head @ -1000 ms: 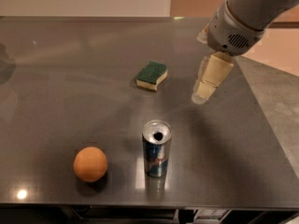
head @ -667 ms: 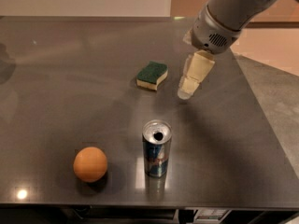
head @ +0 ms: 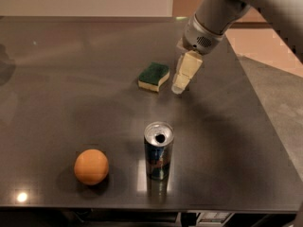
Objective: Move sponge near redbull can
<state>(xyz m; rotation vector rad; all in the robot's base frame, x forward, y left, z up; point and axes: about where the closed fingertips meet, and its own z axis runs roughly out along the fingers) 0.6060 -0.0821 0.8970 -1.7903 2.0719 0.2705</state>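
The cream gripper (head: 179, 85) hangs just right of the green-topped yellow foam sponge (head: 154, 76); released or clenched, I cannot tell. The slim blue-silver redbull can (head: 158, 151) stands well apart, the gripper's arm cut off above.

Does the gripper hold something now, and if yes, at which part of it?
Nothing is held. The cream two-finger gripper hangs just beside the green-topped, yellow-foam rectangular sponge, which lies apart from it on the dark table.
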